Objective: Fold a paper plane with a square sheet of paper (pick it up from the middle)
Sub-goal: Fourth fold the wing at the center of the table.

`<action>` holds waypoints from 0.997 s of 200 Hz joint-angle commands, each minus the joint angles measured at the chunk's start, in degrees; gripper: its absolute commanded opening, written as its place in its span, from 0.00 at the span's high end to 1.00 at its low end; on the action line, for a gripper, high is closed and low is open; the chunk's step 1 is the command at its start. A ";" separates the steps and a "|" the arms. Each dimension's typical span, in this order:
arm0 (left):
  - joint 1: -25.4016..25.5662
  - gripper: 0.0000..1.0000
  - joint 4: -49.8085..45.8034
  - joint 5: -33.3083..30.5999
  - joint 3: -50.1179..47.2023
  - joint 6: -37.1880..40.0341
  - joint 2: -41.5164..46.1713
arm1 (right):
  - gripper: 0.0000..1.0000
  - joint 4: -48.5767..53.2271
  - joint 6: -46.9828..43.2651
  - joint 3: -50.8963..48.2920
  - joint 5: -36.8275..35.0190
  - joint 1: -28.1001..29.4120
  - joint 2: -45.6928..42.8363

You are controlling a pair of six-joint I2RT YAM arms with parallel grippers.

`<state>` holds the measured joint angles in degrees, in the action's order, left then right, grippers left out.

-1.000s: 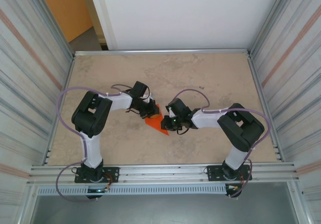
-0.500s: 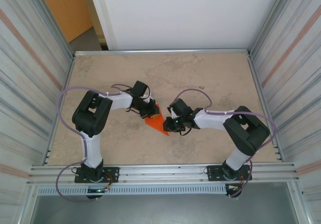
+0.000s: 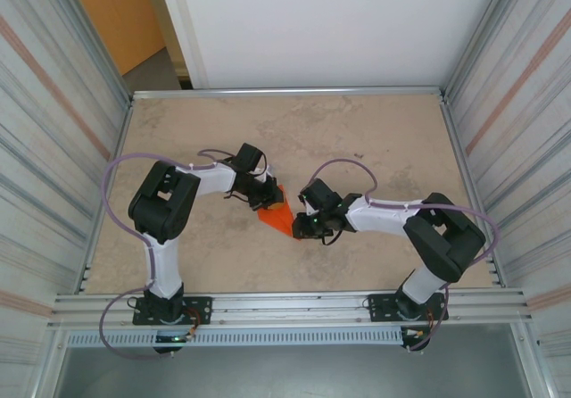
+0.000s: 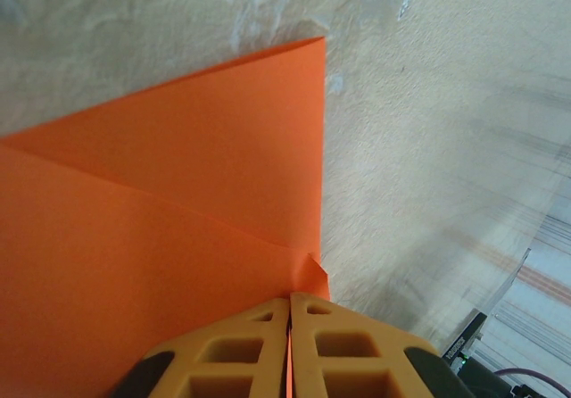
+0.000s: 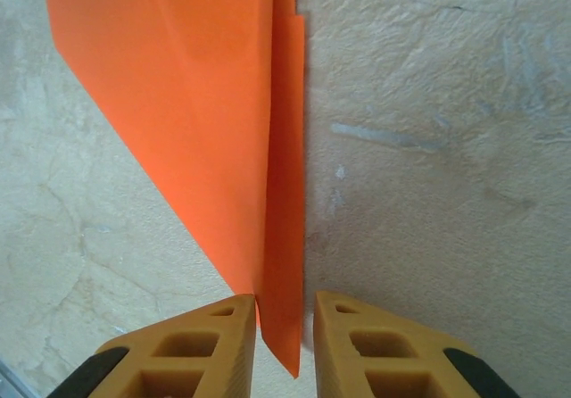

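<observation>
Watching from the top camera, I noted the thin, bright orange sheet of paper (image 3: pixel 278 219), already creased into a narrow pointed shape, lying near the middle of the mottled beige table (image 3: pixel 357 139), between the two arms. The left gripper (image 3: pixel 267 203) sat at the sheet's far-left edge and the right gripper (image 3: pixel 302 226) at its near-right edge, both low over the surface. On the left wrist feed the left gripper (image 4: pixel 290 302) was clenched: its two orange latticed fingers (image 4: pixel 241 340) were pressed together with only a thin line of orange showing between them, pinching the edge of the paper (image 4: pixel 178 193). A diagonal fold ran across the sheet there, and one corner reached out over the table (image 4: pixel 428 148). On the right wrist feed the right gripper (image 5: pixel 285 302) stood released, its jaws a little apart. The sharp tip of the paper (image 5: pixel 178 77) hung down into the gap between the fingers (image 5: pixel 214 349). The paper's edge lay against the left-hand finger, and bare table (image 5: pixel 428 148) showed between the paper and the other finger. Two layers of paper overlapped along a straight edge running up from that tip.
</observation>
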<state>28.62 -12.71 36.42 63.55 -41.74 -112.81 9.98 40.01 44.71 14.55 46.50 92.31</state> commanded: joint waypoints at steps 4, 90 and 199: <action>0.12 0.89 -5.72 -7.54 -2.11 0.86 -4.96 | 0.78 1.29 0.42 -0.03 -0.29 0.00 1.00; 0.11 0.89 -5.66 -7.56 -1.93 0.69 -5.21 | 0.85 2.05 1.82 -0.76 0.35 -0.20 3.13; 0.12 0.89 -5.79 -7.56 -1.67 0.74 -5.79 | 0.87 2.16 3.42 -2.09 -0.21 -0.34 1.41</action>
<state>28.62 -13.37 36.47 64.03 -41.74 -113.10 9.61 41.89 44.56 14.98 46.11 93.93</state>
